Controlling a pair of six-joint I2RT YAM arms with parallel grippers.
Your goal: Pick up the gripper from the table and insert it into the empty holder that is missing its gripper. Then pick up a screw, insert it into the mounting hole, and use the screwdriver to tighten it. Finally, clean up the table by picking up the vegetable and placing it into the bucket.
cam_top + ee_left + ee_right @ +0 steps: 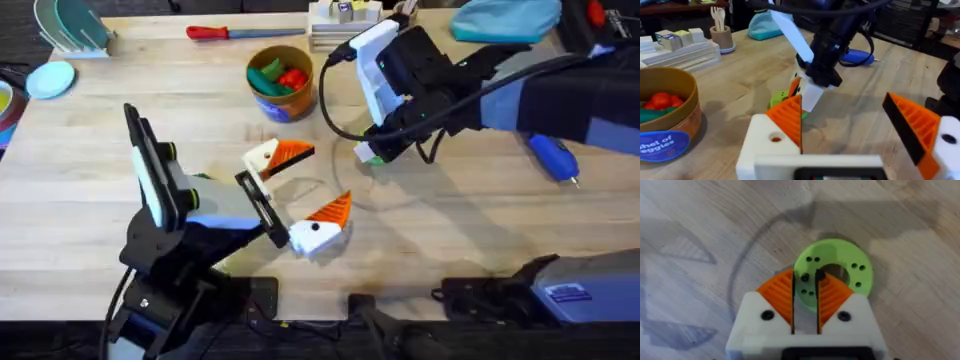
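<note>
**Orange-padded jaws pinching a green ring on a wooden tabletop**

Pale wood formed the tabletop (100, 130). Near its middle, the right gripper (806, 311) pointed straight down, its orange ribbed jaws nearly closed on the rim of a flat green ring (840, 270) lying on the wood. The left gripper (300, 195) lay low nearby with its jaws wide open and nothing between them; both of its white holders (765, 145) carried orange ribbed pads.

Behind the grippers stood the tan bucket (290, 98), holding red and green toy vegetables (275, 75). In the left wrist view a blue label on its side showed white lettering ending in "of Veggies".

A blue powered screwdriver (552, 155) lay on the tabletop under the right arm. A slim red-handled screwdriver (225, 32) lay along the far edge. Whether a screw was present could not be told.
</note>
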